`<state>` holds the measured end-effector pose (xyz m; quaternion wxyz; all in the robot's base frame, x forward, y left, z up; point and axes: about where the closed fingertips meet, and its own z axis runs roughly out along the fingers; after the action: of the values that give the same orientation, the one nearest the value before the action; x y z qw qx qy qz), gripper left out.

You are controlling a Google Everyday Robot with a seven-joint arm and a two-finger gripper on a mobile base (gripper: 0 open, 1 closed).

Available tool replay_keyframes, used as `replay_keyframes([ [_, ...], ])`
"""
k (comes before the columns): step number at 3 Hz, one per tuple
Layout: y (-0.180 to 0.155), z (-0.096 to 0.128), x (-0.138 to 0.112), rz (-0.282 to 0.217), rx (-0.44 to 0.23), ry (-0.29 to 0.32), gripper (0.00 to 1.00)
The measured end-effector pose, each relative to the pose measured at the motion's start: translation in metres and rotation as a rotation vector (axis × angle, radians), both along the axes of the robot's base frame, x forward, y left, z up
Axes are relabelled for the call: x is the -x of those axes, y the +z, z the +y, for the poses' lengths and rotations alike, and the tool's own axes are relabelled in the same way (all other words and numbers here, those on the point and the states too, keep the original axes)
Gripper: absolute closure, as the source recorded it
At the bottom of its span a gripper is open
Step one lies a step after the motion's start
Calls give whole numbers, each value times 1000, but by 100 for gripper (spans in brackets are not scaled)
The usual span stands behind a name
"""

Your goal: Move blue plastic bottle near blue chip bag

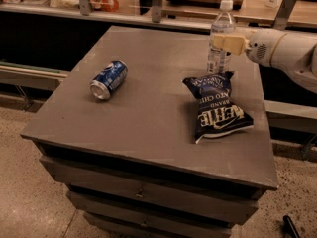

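The blue plastic bottle is clear with a white cap and stands upright at the far right of the grey cabinet top, just behind the blue chip bag. The navy bag lies flat with white lettering, its top edge close to the bottle's base. My gripper comes in from the right on a white arm and is shut on the bottle at mid-height.
A blue soda can lies on its side at the left of the cabinet top. A counter with trays runs along the back. Drawers front the cabinet below. A dark object lies on the floor at lower right.
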<state>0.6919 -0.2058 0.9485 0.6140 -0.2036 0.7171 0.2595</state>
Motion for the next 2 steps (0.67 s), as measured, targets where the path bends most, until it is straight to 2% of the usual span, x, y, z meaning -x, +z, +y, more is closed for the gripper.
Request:
replay_keyframes([
  [1,-7,3,9,8,-19,-7,100],
  [2,-13,6,14,-7,-36,-10,85],
])
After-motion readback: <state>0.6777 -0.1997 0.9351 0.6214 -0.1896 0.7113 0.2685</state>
